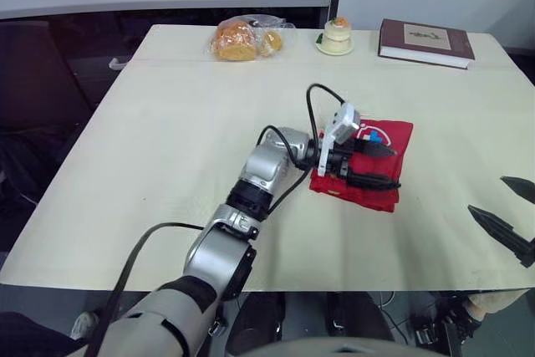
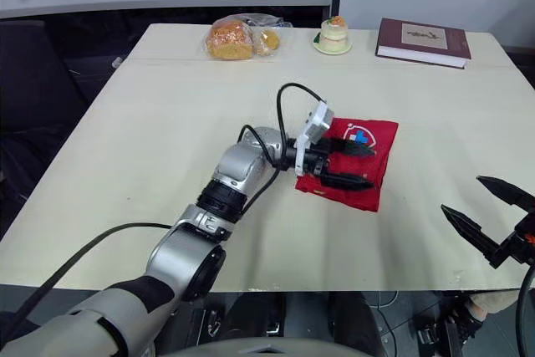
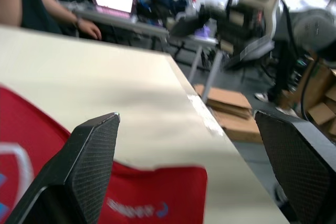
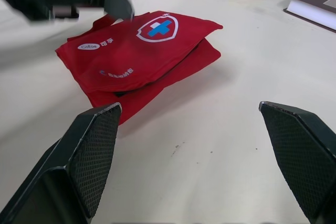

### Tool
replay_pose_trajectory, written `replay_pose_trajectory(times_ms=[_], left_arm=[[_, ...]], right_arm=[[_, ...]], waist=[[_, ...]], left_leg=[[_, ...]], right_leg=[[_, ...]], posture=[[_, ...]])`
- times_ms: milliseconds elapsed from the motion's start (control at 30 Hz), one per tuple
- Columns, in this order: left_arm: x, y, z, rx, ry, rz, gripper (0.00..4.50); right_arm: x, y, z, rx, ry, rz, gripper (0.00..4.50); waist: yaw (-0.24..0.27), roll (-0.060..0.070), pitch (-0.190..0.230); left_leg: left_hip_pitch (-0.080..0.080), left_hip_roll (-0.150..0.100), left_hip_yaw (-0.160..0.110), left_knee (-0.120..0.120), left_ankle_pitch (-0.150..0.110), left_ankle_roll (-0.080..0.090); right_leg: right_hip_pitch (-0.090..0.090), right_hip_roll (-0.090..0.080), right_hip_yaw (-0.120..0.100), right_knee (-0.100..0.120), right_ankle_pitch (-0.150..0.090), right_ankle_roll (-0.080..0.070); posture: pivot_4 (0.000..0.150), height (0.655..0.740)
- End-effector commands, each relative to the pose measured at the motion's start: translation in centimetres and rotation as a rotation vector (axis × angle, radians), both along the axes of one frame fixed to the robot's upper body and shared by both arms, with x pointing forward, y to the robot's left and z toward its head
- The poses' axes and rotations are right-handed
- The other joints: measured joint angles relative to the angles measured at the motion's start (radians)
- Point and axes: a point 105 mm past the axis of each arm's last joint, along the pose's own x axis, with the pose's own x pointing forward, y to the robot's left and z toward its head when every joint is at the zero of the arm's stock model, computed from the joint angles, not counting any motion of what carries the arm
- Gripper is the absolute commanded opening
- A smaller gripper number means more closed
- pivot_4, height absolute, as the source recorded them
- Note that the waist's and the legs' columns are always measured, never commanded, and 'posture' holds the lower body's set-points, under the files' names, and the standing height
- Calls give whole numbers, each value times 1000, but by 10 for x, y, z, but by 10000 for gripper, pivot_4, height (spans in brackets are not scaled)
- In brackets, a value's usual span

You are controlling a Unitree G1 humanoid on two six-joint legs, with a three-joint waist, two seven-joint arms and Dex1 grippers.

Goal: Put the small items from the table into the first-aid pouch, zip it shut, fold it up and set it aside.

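Two red layers show on the folded pouch [image 4: 142, 51]; left gripper [image 1: 394, 168] and right gripper [image 2: 462, 196] both released.

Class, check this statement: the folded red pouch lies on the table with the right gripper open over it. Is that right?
No: the left gripper is the one open over the pouch, as the left eye view shows.

Red first-aid pouch [image 4: 139, 59], folded over
It lies flat on the pale bench [image 2: 167, 131], right of centre, upper layer showing a white shield with a blue cross
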Motion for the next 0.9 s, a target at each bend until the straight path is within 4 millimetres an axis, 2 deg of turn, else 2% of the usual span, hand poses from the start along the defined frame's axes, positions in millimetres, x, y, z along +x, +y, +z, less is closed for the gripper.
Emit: replay_pose_trajectory(times_ms=[33, 133, 167, 233, 267, 300, 467, 567, 633, 767, 900], left_arm=[[14, -3, 23, -59, -90, 58, 35011], [34, -8, 6, 45, -216, 163, 21153], [36, -11, -1, 73, -249, 172, 17859], [35, -16, -16, 121, -299, 167, 5607], [33, -20, -25, 140, -304, 158, 1872], [31, -24, -34, 154, -300, 152, 708], [13, -31, -83, 285, -331, 76, 708], [-1, -24, -112, 396, -331, -20, 708], [-10, -13, -131, 491, -301, -105, 708], [-18, -6, -133, 511, -245, -169, 708], [-32, -2, -111, 429, -221, -314, 708]], right_arm=[[1, -1, 5, -14, -32, 3, 45000], [2, -1, 6, -17, -35, 7, 45000], [2, 0, 6, -17, -36, 8, 45000], [2, 0, 5, -18, -36, 9, 45000], [1, 0, 5, -19, -35, 8, 45000], [0, 0, 5, -20, -34, 8, 45000], [-2, 1, 4, -24, -31, 4, 45000], [-5, 2, 4, -25, -24, 3, 45000], [-6, 1, 3, -27, -19, 0, 45000], [-7, 1, 3, -28, -17, -3, 45000], [-5, 2, 3, -27, -18, -3, 45000]], waist=[[0, 0, 0], [0, 0, 0], [0, 0, 0], [0, 0, 0], [0, -1, 1], [0, -1, 1], [0, -1, 1], [0, 0, 0], [-1, 0, -1], [-2, 1, -1], [-5, 2, -2]], left_leg=[[0, 0, 0, 0, 0, 0], [0, 0, 0, 0, 0, 0], [0, -1, 0, 0, 0, 0], [0, -1, 1, 0, 0, 0], [0, -1, 1, 0, 0, 0], [0, -1, 1, 0, 0, 0], [-1, -1, 1, 0, -1, 1], [0, 0, 1, 0, -1, 1], [1, 0, 1, 0, -1, 1], [2, 0, 1, 0, -1, 1], [2, 1, 1, 0, -1, 1]], right_leg=[[0, 0, 0, 0, 0, 0], [0, 1, 0, 0, 0, 0], [0, 1, 0, 0, 0, 0], [0, 1, 1, 0, 0, 0], [0, 1, 1, 0, 0, 0], [0, 1, 1, 0, 0, 0], [0, 1, 1, -1, 0, 0], [0, 1, 1, -1, 0, 0], [1, 1, 1, -1, 0, 0], [1, 1, 1, -1, 0, 0], [1, 2, 1, -1, 0, 0]], posture=[[1500, 7289], [1500, 7289], [1500, 7289], [1500, 7289], [1500, 7289], [1500, 7289], [1500, 7289], [1500, 7289], [1500, 7289], [1500, 7289], [1500, 7289]])
